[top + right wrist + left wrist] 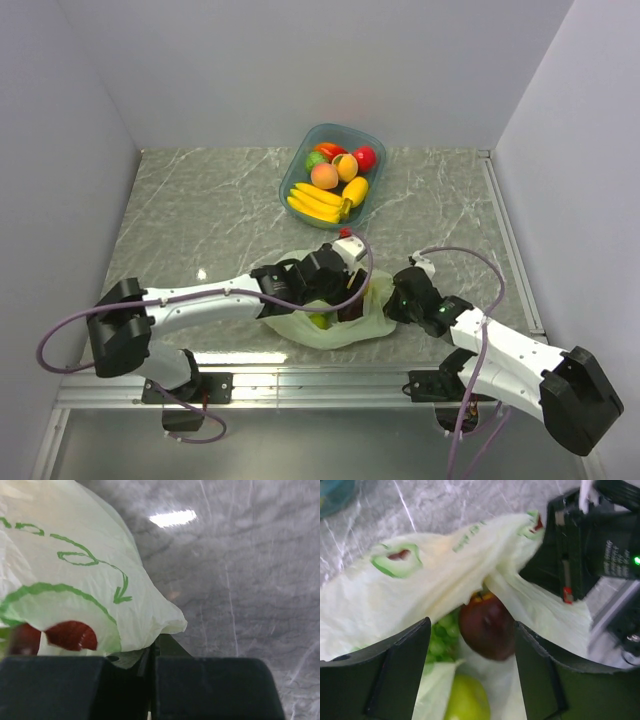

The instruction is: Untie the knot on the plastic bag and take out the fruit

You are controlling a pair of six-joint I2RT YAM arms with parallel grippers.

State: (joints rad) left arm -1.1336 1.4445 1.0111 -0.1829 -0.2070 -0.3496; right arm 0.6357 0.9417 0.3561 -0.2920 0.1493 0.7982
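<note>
Altogether one plastic bag (372,322) is seen. It lies on the near middle of the marbled table (200,220), between the two grippers. It is thin, crinkly and pale green, half see-through, and darker green lines and a red spot are printed on the film. Its mouth is opened upward.

Three pieces are counted inside it. One dark red-purple plum (487,630) lies in the middle. One green grape cluster (440,641) is found just left of the plum, touching it. One yellow-green fruit (465,700) is seen below both in the left wrist view.

The left gripper (472,625) is placed over the open mouth with its jaws wide apart, and nothing is clamped between them. The right gripper (151,666) is closed completely. The right edge of the bag is pinched between its fingers, and the film is stretched from there.

One teal bowl (294,165) stands at the far middle of the table, well apart from the bag. In it are counted:
- one banana bunch (313,203) at the near left
- one peach-orange piece (323,176)
- one yellow-orange piece (345,165)
- one shiny red round fruit (365,158) at the far right
- one plain yellow oval fruit (354,190)
- one green piece (315,160) at the far left, partly hidden
</note>
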